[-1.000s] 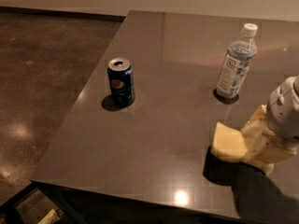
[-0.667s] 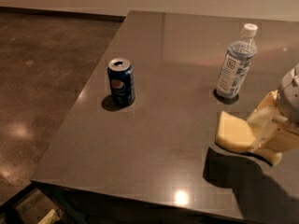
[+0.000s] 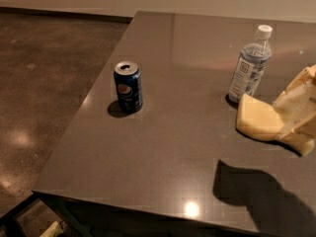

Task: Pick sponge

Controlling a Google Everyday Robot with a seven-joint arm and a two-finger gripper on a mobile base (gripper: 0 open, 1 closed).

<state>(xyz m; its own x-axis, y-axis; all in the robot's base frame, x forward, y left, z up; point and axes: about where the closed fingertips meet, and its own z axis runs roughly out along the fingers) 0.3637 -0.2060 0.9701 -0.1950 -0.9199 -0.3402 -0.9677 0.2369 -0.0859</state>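
The dark, glossy table (image 3: 173, 147) is spreading below and left of the gripper (image 3: 286, 117), which is hanging at the right edge, pinching the sponge (image 3: 256, 120). The pale yellow foam slab is jutting leftward, seemingly lifted, judging by its detached shadow. It is probably light and squashy, so gripping across the flat faces suits it. A clear plastic bottle (image 3: 250, 65) is standing just up-left; a blue metal can (image 3: 128, 87) far left.

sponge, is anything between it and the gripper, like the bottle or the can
Nothing visible. The gripper at the frame's right edge is shut on the sponge, around its middle. The water bottle stands just behind the sponge, and the soda can stands well to the left.
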